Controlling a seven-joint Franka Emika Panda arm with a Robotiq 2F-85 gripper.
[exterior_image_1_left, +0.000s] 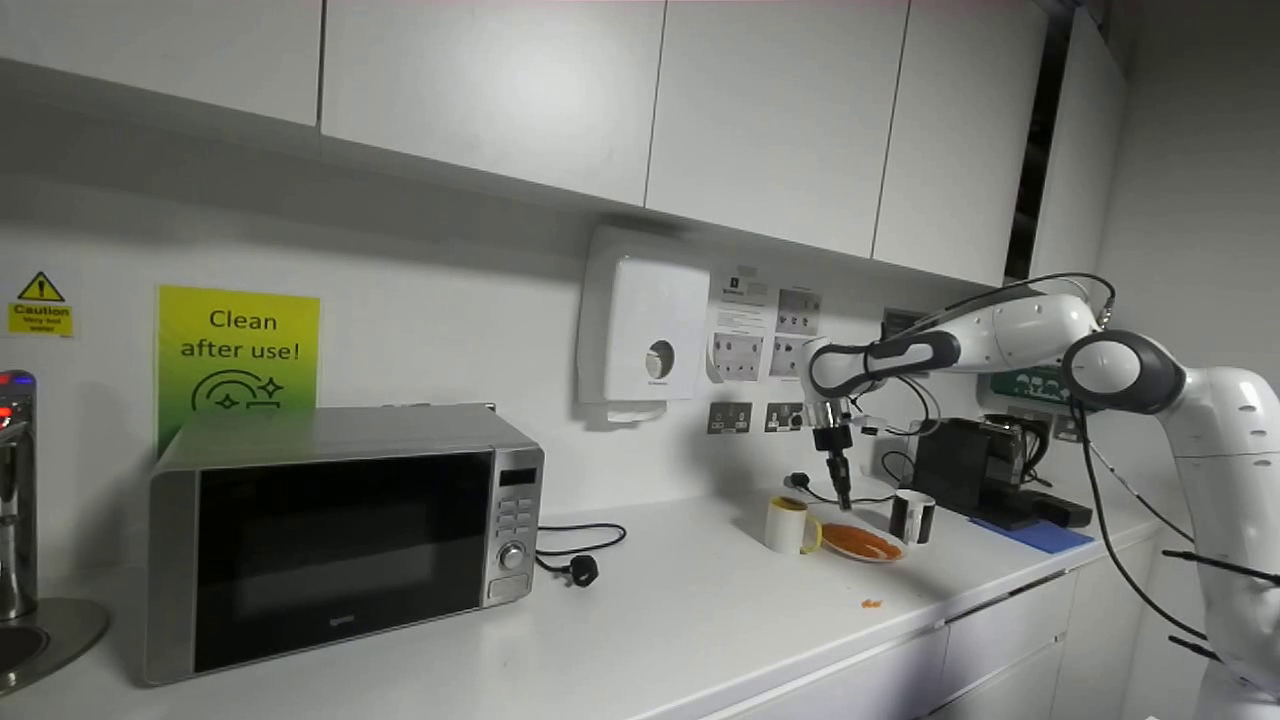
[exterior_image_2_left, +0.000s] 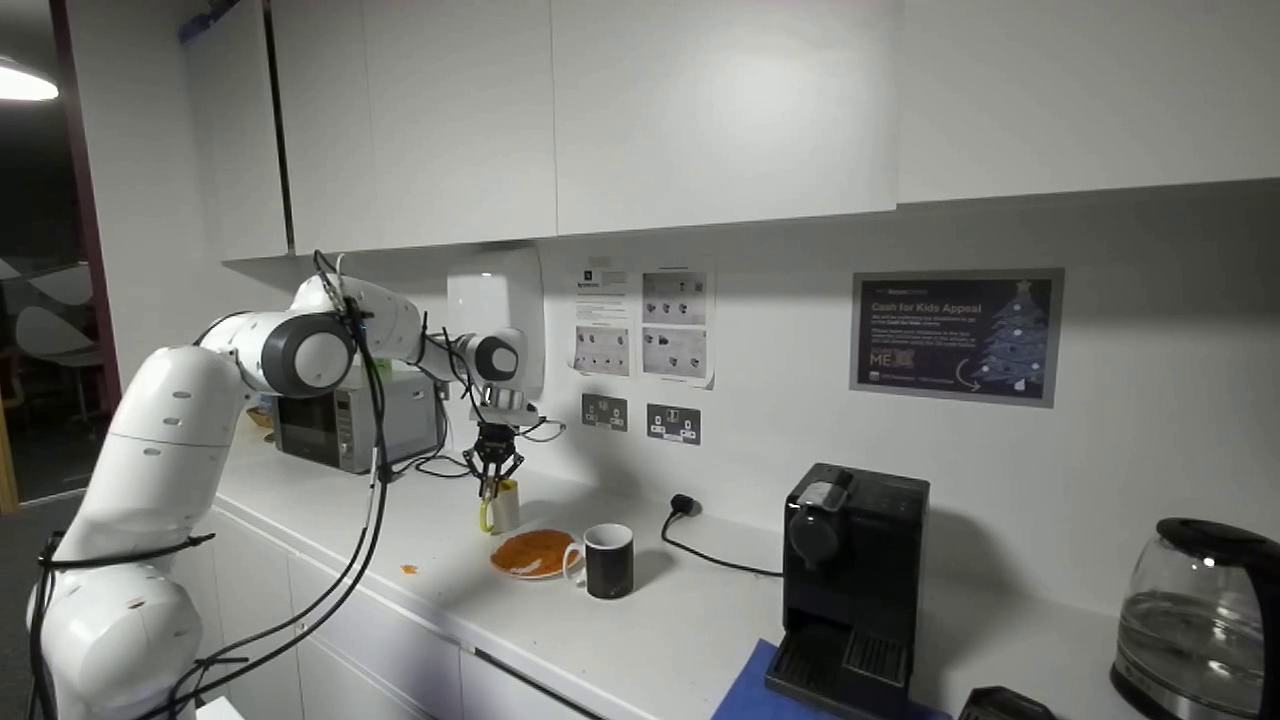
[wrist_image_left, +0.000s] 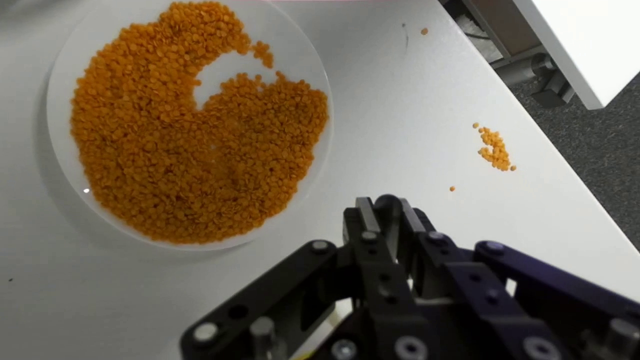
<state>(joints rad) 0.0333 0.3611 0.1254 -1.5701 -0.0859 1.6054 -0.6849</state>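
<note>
Left: microwave (exterior_image_1_left: 350, 540) on the tabletop (exterior_image_1_left: 650, 620). Then a yellow-handled mug (exterior_image_1_left: 784, 527), upright, just beside the plate (wrist_image_left: 59, 112). Fingers (wrist_image_left: 370, 250) nearly closed, pinching a dark rod (wrist_image_left: 389, 205); only its rounded end shows clearly, can't tell what it belongs to. They hang in the air near that mug and the plate, no contact that I can see. Plate carries a broad layer of lentils (wrist_image_left: 165, 170) with a bare patch; small scatter (wrist_image_left: 499, 157) near the tabletop's front edge. Further right: black-white mug (exterior_image_1_left: 912, 518), upright by the plate, then coffee machine (exterior_image_1_left: 950, 470). My read: hold-and-position step by the lentils, rod in grip. Next move probably calls for a steady pinch and clearance from mug and rim.
</note>
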